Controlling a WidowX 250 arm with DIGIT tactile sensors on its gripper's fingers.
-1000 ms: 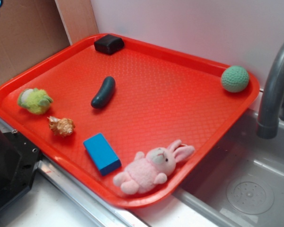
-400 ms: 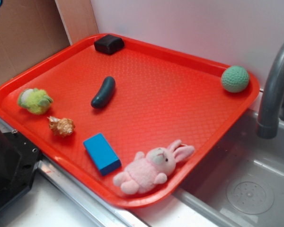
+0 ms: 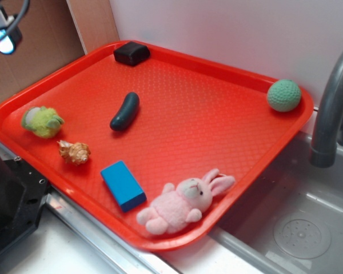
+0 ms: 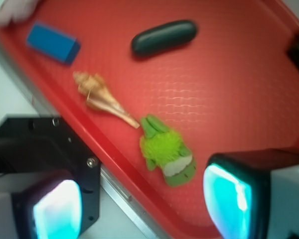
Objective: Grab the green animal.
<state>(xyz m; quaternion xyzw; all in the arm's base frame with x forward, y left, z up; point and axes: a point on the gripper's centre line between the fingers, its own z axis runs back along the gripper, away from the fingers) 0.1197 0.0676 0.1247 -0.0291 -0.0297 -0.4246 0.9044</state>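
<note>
Task barely starting: hovering high over the near-left corner of the red tray [image 3: 177, 114], nothing grasped yet, approach, descent and closing all remaining. Fingers [image 4: 142, 199] standing wide apart, 2 teal-lit pads [image 4: 226, 199] framing the bottom of the wrist view, holding nothing. Only a sliver of the arm showing at the top-left edge of the exterior view, well above the tray. Green animal [image 3: 42, 121] lying on the tray floor near the left rim, apart from everything but the shell; in the wrist view green animal [image 4: 168, 153] sitting between the 2 pads but nearer the right one, suggesting a small sideways correction before dropping. Looking small, roundish, fuzzy yellow-green, with a paler patch at 1 end and stubby darker-green limbs; soft pile probably compressing easily under a pinch. Shell [image 3: 74, 152] lying just beside it, tip nearly touching in the wrist view, so risking a nudge during closing. Dark green cucumber piece [image 3: 124, 112], blue block [image 3: 123, 185], pink bunny [image 3: 183, 202], black block [image 3: 131, 53] and green crocheted ball [image 3: 283, 95] all well apart from the target. Wrist view slightly blurred.
</note>
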